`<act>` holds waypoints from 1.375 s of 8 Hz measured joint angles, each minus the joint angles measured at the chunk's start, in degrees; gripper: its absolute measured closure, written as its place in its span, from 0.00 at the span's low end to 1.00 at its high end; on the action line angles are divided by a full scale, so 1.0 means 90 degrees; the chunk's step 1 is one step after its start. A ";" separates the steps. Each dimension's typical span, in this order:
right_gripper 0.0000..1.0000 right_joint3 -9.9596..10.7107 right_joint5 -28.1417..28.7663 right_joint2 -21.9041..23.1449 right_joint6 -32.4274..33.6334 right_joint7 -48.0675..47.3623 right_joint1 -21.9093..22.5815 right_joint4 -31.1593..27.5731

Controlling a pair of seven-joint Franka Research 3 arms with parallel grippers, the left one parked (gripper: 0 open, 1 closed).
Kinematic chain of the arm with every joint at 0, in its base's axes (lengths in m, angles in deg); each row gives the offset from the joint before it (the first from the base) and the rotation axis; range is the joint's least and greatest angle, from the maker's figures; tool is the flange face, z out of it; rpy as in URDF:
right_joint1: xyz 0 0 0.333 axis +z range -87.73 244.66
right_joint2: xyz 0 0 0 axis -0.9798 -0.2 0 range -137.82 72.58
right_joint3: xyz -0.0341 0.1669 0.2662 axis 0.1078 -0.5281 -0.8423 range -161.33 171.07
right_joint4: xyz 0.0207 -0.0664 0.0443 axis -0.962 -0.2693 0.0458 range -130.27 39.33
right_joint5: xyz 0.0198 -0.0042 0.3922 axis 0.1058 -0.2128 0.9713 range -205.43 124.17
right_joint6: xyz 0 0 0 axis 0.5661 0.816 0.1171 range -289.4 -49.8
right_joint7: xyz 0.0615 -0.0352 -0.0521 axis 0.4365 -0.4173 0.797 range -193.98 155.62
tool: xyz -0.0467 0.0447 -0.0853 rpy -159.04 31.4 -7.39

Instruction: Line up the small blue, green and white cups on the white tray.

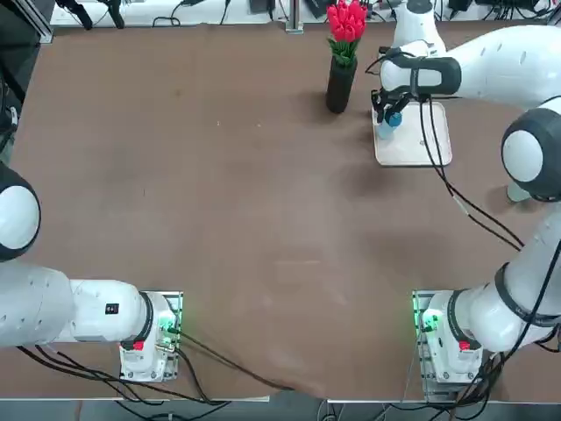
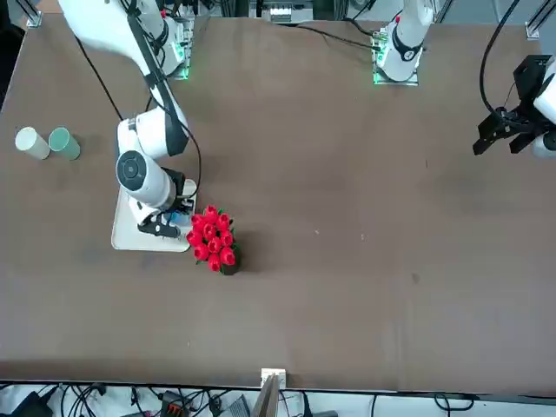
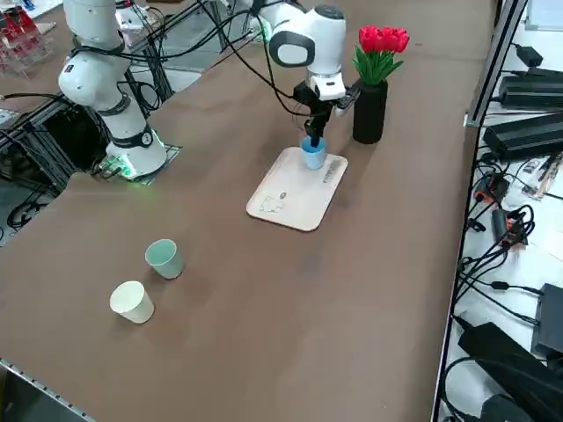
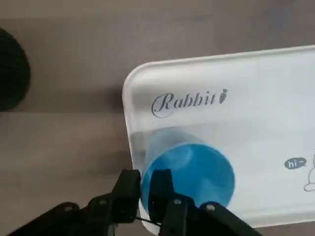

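Top view: blue cup [image 1: 391,120] standing at the 11 o'clock corner of the tray [image 1: 431,151], at about 1 o'clock on the counter [image 1: 219,219], just beside the vase [image 1: 340,84]. End effector [image 1: 385,111] right over the cup.

Front view: green cup [image 2: 64,143] and white cup [image 2: 32,143] standing side by side off the tray, well apart from it, toward 10 o'clock from its middle.

Right side view: blue cup upright on the tray's far end; rest of the tray bare.

Right wrist view: end effector down at the cup's rim, straddling the wall. Cannot tell whether clamped or just loosened.

Judged step: setting down the first cup of three. Next calls for letting go fully, lifting straight up so as not to tip the cup, then crossing to the green cup and taking it by the rim.
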 joint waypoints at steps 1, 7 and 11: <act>0.79 0.0000 0.0000 -0.0030 -0.0022 0.0000 0.0002 -0.0001; 0.00 0.0068 0.0006 0.0567 0.1087 -0.0006 0.0009 0.0430; 0.00 0.0236 0.0033 0.1372 0.2971 -0.1163 -0.0724 0.1177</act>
